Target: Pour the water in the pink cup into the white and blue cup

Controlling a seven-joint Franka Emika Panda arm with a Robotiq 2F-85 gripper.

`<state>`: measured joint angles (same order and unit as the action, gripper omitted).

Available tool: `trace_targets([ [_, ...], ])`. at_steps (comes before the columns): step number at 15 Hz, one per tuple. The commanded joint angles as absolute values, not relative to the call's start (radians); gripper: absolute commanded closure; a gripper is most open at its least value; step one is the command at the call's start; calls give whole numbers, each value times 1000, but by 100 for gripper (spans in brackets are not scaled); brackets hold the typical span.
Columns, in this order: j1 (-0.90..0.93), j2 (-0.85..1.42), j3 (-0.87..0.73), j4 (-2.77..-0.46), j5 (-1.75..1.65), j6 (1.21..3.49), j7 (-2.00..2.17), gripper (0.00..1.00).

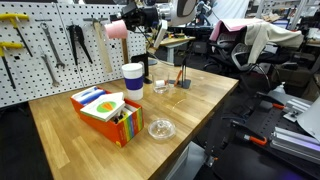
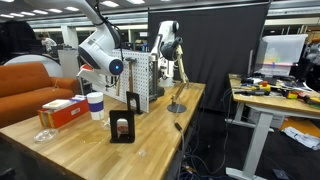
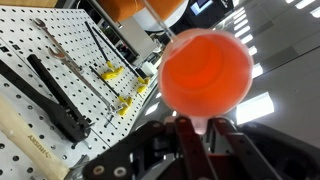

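The claw (image 1: 133,22) is clamped shut on the pink cup (image 1: 116,30), holding it tipped sideways, high over the counter (image 1: 200,100). In the wrist view its fingers (image 3: 183,143) pinch the cup's lower edge. The white and blue cup (image 1: 132,78) stands upright on the counter below the claw, near an orange box (image 1: 100,108).

Both exterior views share wooden table (image 1: 60,125), wrist view close on pegboard (image 3: 12,35)
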<state>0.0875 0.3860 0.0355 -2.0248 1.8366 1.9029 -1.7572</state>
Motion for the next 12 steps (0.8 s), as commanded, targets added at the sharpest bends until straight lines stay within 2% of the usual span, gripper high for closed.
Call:
trace_targets([
  [1,76,364,30,-2060,1870,1868,-1780,96],
  [12,104,381,13,-2036,1806,1966,-1806,96],
])
